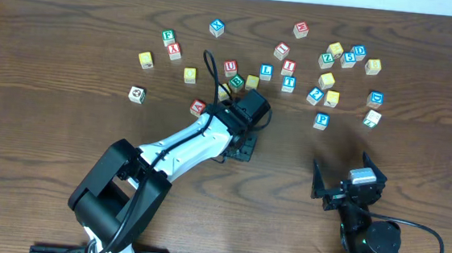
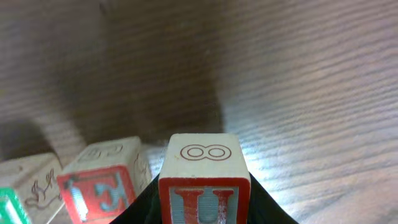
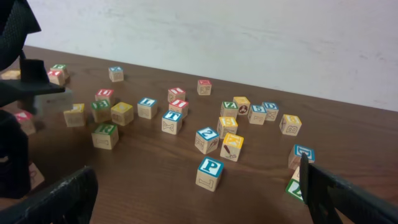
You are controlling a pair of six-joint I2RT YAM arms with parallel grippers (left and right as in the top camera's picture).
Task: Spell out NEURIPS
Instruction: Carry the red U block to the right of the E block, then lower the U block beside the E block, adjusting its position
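Presently left tool [image 2: 206, 210] pinches one U cube [image 2: 204, 163]

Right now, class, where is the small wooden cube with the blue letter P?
In the overhead view, the wooden blue-P cube sits right of centre, just nearer the robot than the wooden blue-2 cube.

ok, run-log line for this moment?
left gripper: shut on U cube | E cube: beside it | right gripper: open, empty
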